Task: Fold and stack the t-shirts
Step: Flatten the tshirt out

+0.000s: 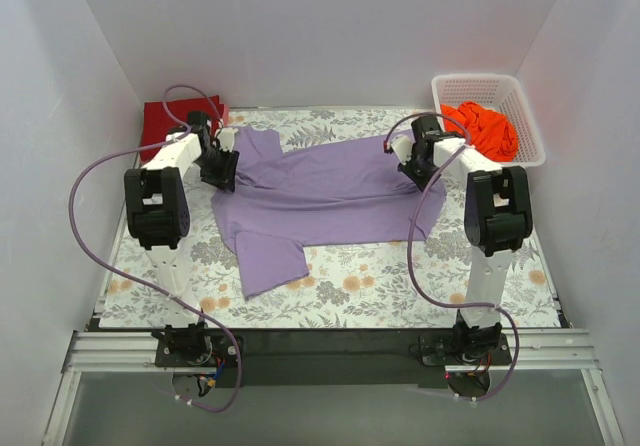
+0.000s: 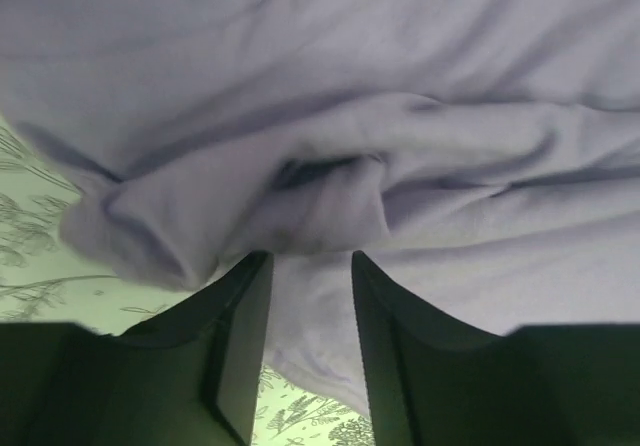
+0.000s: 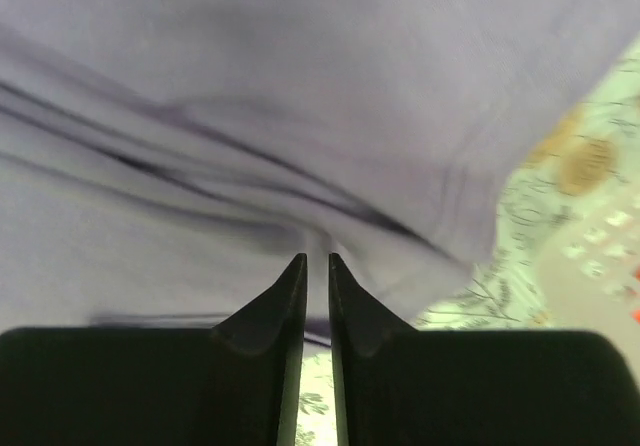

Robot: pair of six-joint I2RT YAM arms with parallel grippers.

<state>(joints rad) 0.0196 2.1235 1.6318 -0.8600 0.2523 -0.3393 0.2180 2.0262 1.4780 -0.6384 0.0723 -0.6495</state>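
The lavender-purple t-shirt (image 1: pixel 320 196) lies spread across the middle of the table, one sleeve pointing to the near left. My left gripper (image 1: pixel 222 169) is at its left edge. In the left wrist view its fingers (image 2: pixel 310 261) are open and empty above a bunched fold of the shirt (image 2: pixel 400 116). My right gripper (image 1: pixel 415 171) is at the shirt's right edge. In the right wrist view its jaws (image 3: pixel 317 261) are nearly together, opening above the shirt (image 3: pixel 300 96). The dark red t-shirt (image 1: pixel 165 126) lies at the back left. The bright orange t-shirt (image 1: pixel 482 129) sits in the basket.
A white lattice basket (image 1: pixel 530 151) stands at the back right corner. The floral table cloth (image 1: pixel 400 276) covers the table, with white walls on three sides. Purple cables loop from both arms.
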